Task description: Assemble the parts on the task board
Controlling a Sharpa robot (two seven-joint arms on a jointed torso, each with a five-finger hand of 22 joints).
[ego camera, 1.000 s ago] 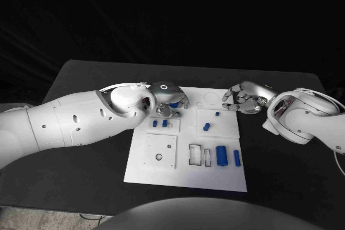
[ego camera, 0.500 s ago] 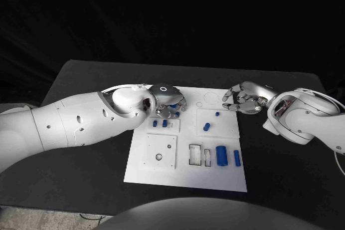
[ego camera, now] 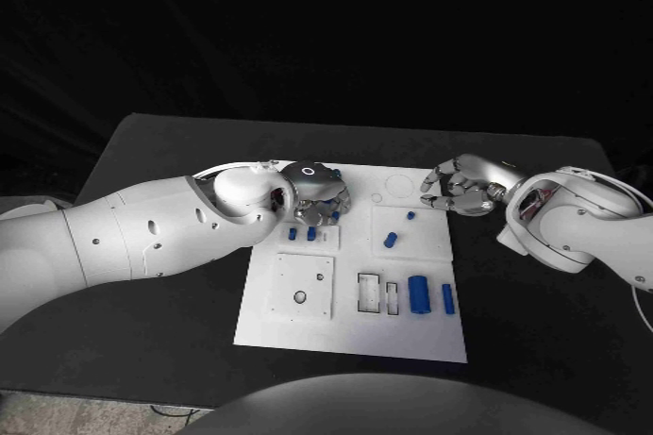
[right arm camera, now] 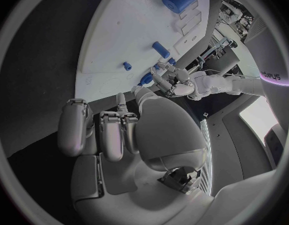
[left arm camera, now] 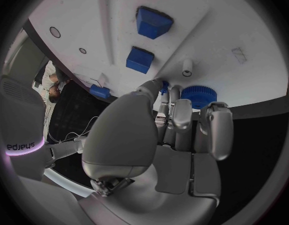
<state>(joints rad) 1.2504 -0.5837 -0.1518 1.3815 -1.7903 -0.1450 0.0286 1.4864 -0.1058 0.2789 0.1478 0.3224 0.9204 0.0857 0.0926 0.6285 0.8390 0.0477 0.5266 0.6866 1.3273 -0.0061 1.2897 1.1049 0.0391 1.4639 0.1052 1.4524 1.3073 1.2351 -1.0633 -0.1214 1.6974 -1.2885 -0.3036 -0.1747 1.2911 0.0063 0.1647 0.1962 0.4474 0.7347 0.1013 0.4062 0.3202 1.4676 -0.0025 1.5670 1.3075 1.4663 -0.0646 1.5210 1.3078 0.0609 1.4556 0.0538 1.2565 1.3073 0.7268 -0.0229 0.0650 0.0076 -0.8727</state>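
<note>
The left robot hand (ego camera: 321,201) sits low over the far left part of the task board (ego camera: 307,326), its fingers curled downward round a small blue part (ego camera: 329,198) near the board's far edge. The left wrist view shows a fingertip (left arm camera: 156,87) touching a small blue piece, with a round ribbed blue part (left arm camera: 196,96) just beside the fingers, but whether anything is truly gripped I cannot tell. Just in front of that hand, two short blue pegs (ego camera: 302,234) stand side by side on the board. Nearer the robot lies a raised white square plate (ego camera: 302,286) with small holes. To its right are narrow rectangular slots (ego camera: 370,292), then a thick blue cylinder (ego camera: 419,294) and a slimmer blue bar (ego camera: 448,299) lying alongside it. Farther back, on the right half of the board, are a slanted blue piece (ego camera: 391,239) and a tiny blue one (ego camera: 411,215). The right robot hand (ego camera: 460,191) hovers at the board's far right corner over the black table (ego camera: 544,303) (fingers curled inward, holding nothing visible).
</note>
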